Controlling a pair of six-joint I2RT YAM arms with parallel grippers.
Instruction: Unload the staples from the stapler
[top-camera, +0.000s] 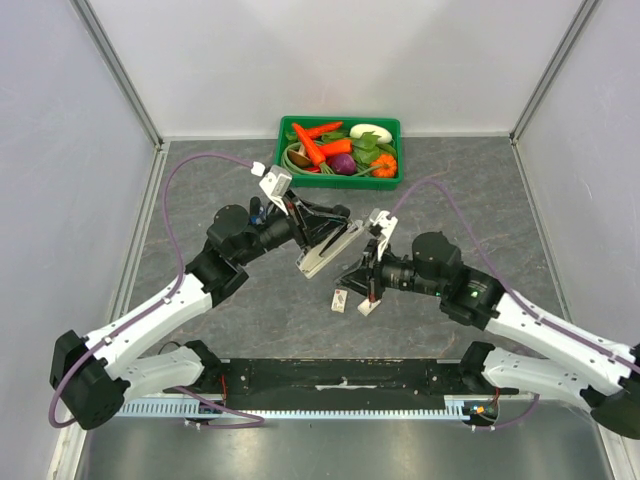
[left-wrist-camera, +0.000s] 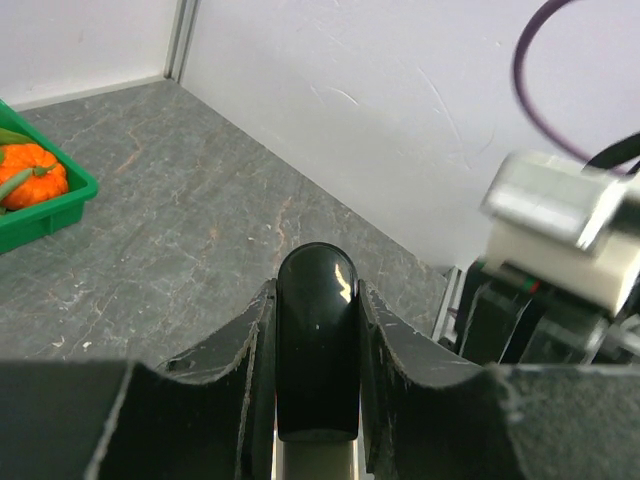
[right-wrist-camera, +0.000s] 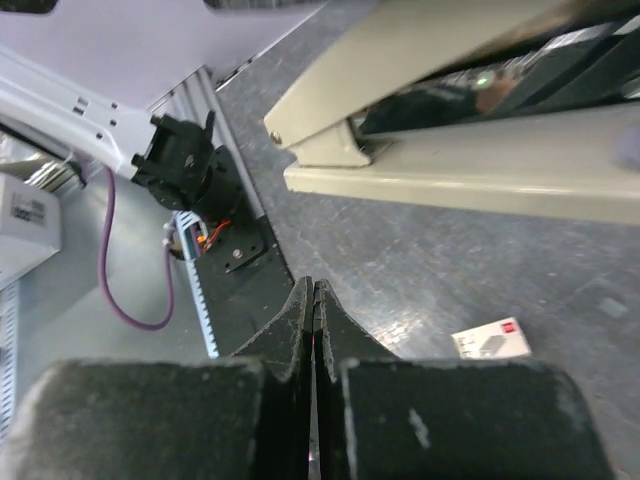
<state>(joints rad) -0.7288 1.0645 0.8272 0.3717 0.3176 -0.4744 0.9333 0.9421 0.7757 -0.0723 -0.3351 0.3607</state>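
The stapler (top-camera: 330, 246), black on top with a beige base, is held tilted above the table. My left gripper (top-camera: 300, 225) is shut on its front end. In the left wrist view its black rounded end (left-wrist-camera: 316, 340) sits clamped between the fingers of the left gripper (left-wrist-camera: 316, 300). My right gripper (top-camera: 352, 280) is just below and to the right of the stapler's rear end. In the right wrist view its jaws (right-wrist-camera: 314, 292) are pressed together with nothing visible between them, and the stapler's beige body (right-wrist-camera: 450, 170) hangs above them, apart.
A small white staple box (top-camera: 340, 301) lies on the grey table under the right gripper, also in the right wrist view (right-wrist-camera: 490, 340); a second white piece (top-camera: 368, 307) lies beside it. A green tray (top-camera: 340, 121) of toy vegetables stands at the back.
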